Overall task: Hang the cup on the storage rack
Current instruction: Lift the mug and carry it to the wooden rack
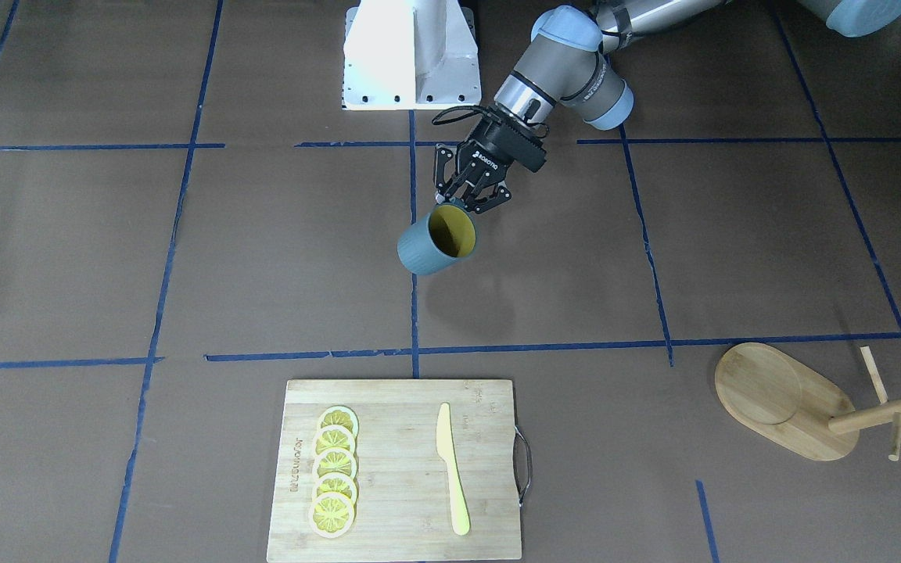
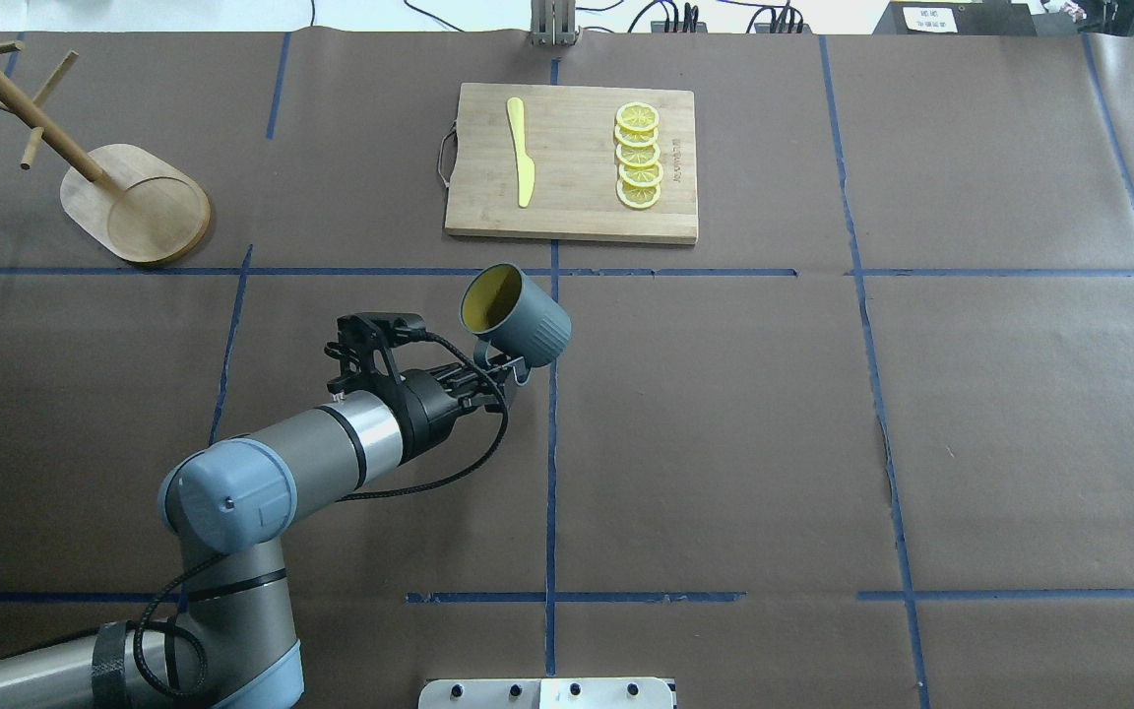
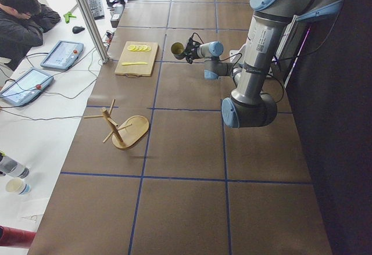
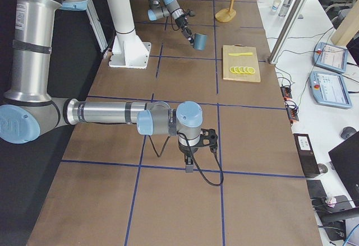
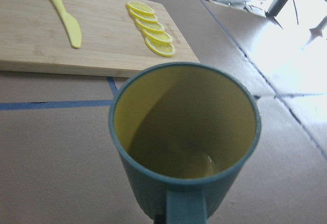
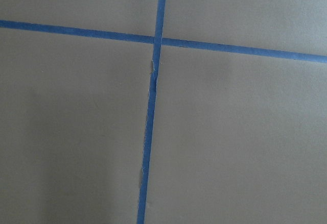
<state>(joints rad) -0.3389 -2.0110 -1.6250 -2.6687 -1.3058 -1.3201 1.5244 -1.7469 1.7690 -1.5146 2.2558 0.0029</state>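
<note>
Matt ribbed cup [image 1: 418,252], smooth pale wooden storage rack [image 1: 763,391].

The left arm [image 2: 311,443] is built of matte silver-grey metal tubes joined by rounded pale blue caps [image 2: 227,492]. A thin black cable [image 2: 434,482] runs along its wrist to the black two-finger left gripper [image 1: 466,205], lettered ROBOTIQ in white. The white pedestal [image 1: 411,55] carries dark bolts.
</note>
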